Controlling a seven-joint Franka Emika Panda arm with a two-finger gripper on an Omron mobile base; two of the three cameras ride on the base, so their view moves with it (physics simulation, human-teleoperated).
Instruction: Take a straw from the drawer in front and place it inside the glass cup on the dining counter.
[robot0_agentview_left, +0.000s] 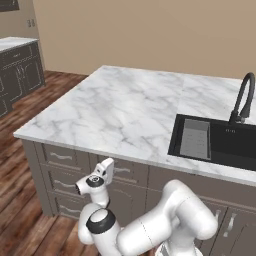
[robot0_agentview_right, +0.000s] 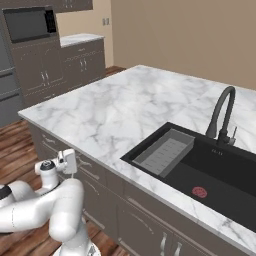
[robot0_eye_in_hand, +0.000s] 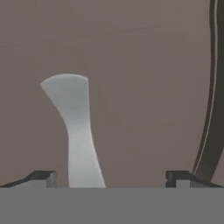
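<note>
The dining counter (robot0_agentview_left: 120, 107) is seen above the jaws, its white marble top set with a black sink (robot0_agentview_right: 200, 172) and a dark tap (robot0_agentview_right: 222, 115). The drawer (robot0_eye_in_hand: 131, 87) is faced close ahead of the gripper (robot0_eye_in_hand: 109, 178), its panelled front shut. The silver handle (robot0_eye_in_hand: 72, 127) is seen between the jaws, which are held wide open and empty.

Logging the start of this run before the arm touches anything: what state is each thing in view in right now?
gripper: open, jaws apart, nothing between them, close to the drawer front.
drawer: shut, its silver handle untouched.
dining counter: bare marble on the part in view.
sink: no water running, grey tray at its left end, something small and red on its floor.
faucet: off, spout arched over the sink.
</note>
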